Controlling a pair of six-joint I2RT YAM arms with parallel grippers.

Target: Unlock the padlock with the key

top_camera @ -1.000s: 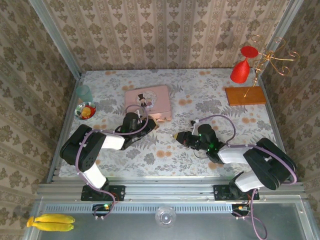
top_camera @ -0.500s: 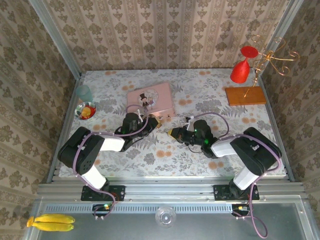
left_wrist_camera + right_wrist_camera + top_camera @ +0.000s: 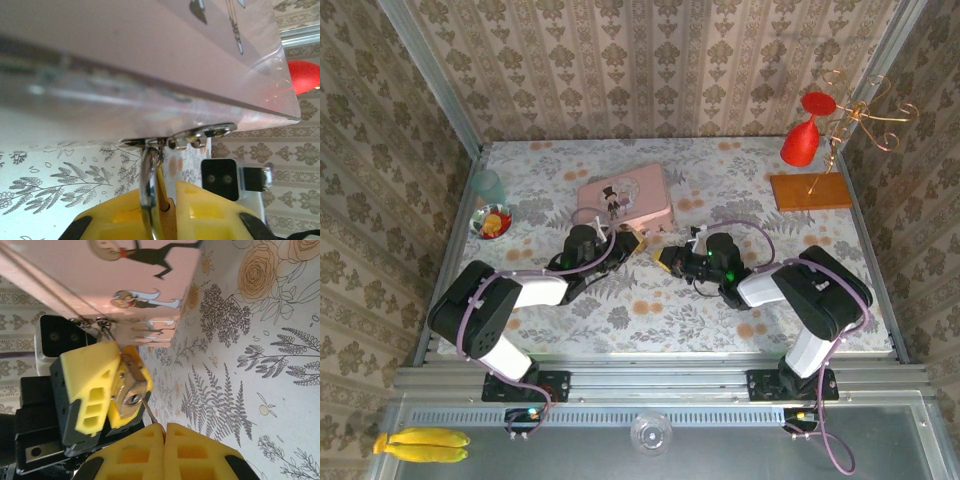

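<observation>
Left claw [image 3: 161, 210]: padlock [image 3: 131, 396]; right claw [image 3: 164, 428]: key [image 3: 149, 413]

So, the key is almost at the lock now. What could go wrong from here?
1. The key is a thin blade in the shut right tool, its tip close to the keyhole of the padlock. A small aiming error could make it skid off or twist in the grip.
2. The padlock's loop passes through the clasp of the pink tin, and the left tool holds the padlock. A hard push may drag the tin.
</observation>
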